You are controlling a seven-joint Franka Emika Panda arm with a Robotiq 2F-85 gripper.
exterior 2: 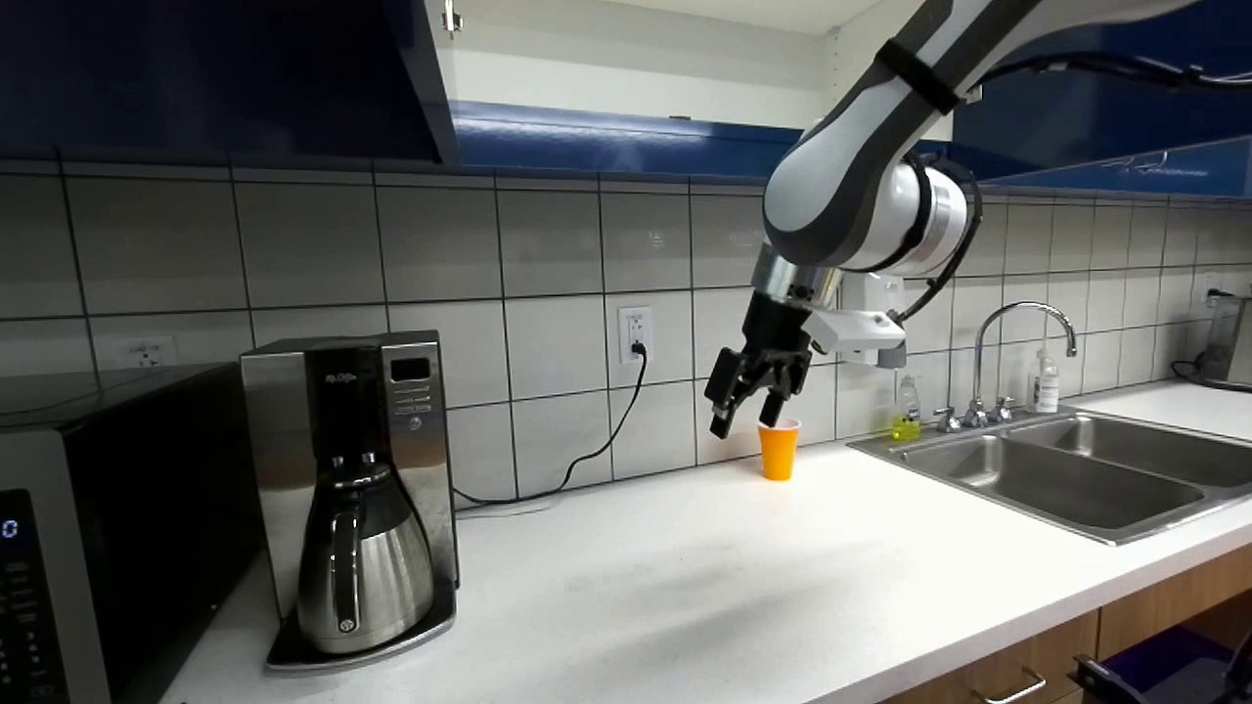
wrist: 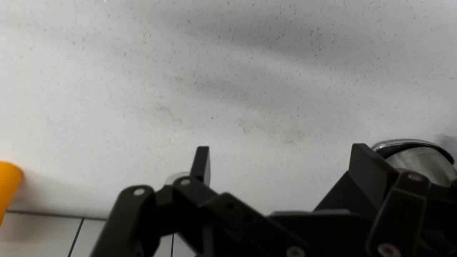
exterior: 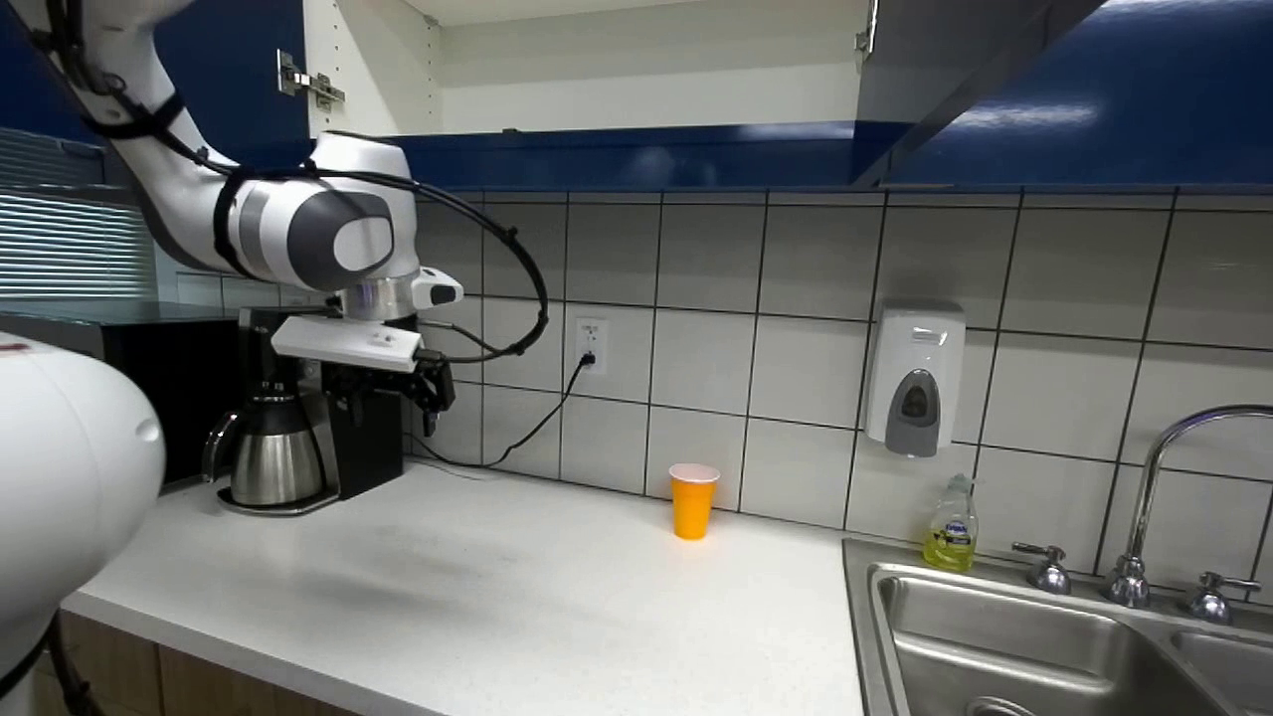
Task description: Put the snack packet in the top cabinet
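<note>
Above the counter the top cabinet (exterior: 646, 75) stands open, showing its white interior and glossy blue lower edge; it also shows in an exterior view as the cabinet (exterior 2: 626, 59). My gripper (wrist: 281, 146) is open in the wrist view, its black fingers wide apart with only counter visible between them. In an exterior view the gripper (exterior 2: 746, 420) hangs below the cabinet, above the counter and tilted downward. No snack packet can be made out in any view; it is hidden or out of view.
An orange cup (exterior: 693, 505) stands near the tiled wall. A coffee maker (exterior 2: 347, 489) and a black microwave (exterior 2: 127, 518) sit at one end, the sink (exterior: 1014, 636) at the opposite end. A tiny dark thing (exterior: 512, 130), unidentifiable, shows on the cabinet's lower edge. An open cabinet door (exterior: 1074, 99) juts out.
</note>
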